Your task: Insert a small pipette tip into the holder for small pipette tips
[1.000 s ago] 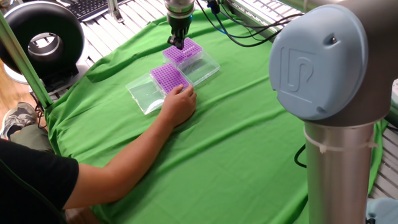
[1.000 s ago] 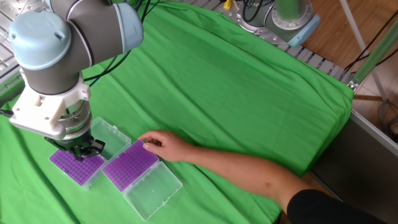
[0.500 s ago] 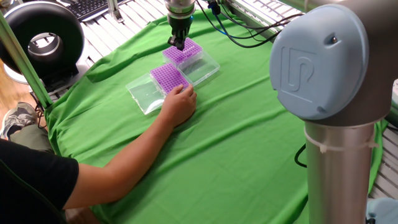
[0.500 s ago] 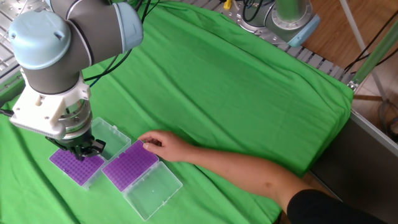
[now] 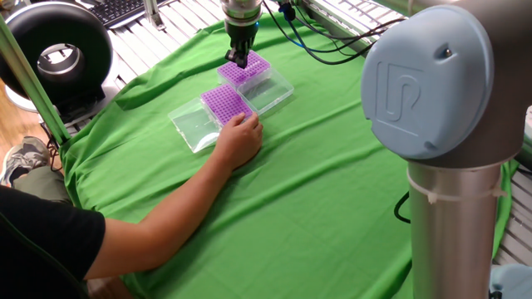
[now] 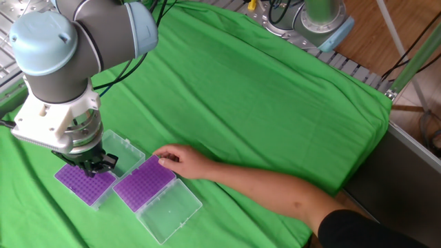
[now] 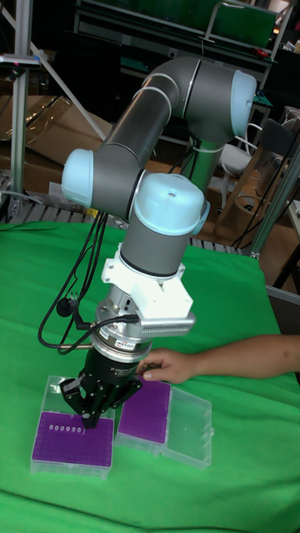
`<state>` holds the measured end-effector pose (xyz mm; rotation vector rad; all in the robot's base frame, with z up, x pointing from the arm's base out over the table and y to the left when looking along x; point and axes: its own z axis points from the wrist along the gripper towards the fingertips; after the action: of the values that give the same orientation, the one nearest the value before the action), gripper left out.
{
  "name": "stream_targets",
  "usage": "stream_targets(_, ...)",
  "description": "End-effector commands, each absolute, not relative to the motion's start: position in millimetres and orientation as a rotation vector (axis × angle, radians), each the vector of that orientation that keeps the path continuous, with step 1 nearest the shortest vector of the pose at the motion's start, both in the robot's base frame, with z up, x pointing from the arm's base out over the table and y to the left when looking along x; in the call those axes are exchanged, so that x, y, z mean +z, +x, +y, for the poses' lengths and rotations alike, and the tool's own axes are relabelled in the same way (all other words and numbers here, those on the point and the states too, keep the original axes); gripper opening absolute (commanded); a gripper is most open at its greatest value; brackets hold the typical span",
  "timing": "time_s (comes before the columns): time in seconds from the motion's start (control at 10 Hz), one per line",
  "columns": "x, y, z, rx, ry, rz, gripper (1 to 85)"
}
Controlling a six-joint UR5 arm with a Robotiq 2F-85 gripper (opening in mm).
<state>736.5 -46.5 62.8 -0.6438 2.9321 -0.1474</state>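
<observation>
Now tool low over purple rack, grip state unclear; hand steadies neighbouring rack.

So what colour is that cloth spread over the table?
Bright green: the cloth covers most of the tabletop, seen best in the other fixed view.

Robot's a chunky grey tubular arm with pale blue round joint caps — one cap has an embossed logo. White wrist flange, silver ring, black two-finger gripper, black cables trailing off. The person wears a black short sleeve.
</observation>
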Motion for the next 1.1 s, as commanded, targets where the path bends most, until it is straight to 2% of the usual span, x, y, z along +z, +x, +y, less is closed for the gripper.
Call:
stream_targets(0.0,62.2,736.2,-43.8,-0.11,-0.63,2.927,1.0)
stream_targets(1.0,58.0,737.3,-50.6,-0.124,-0.651,2.911,1.0)
